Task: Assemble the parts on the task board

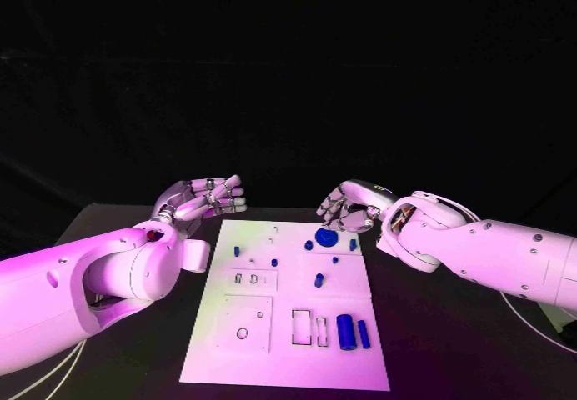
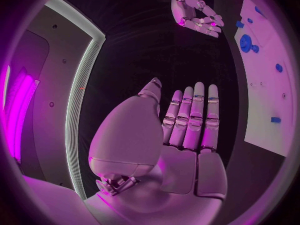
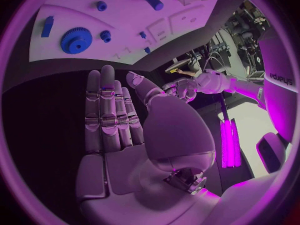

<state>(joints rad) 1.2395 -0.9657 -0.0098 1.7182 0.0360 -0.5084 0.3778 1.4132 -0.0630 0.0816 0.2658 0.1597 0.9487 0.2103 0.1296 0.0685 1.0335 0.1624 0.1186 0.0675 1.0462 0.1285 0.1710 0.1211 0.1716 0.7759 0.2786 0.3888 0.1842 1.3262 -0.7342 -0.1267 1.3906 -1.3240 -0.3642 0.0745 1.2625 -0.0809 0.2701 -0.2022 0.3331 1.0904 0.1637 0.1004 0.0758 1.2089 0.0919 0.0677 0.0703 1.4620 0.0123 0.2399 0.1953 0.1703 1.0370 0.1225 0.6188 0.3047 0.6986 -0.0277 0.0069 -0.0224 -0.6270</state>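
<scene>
White is the task board (image 1: 247,342), lying in the middle of the black desk (image 1: 469,350), and the blue parts are on it: a large gear (image 1: 326,237) at the far end near your right hand (image 1: 350,208), a small peg (image 1: 318,281) in the middle, and a thick cylinder (image 1: 346,332) at the near end. Your left hand (image 1: 200,200) hovers beside the far left corner. Both hands hold nothing; the fingers are close together and partly bent. I judge that no part is picked yet, so assembly is at its beginning. For the next move, you must lower the right hand onto the gear and close the fingers around its rim.
</scene>
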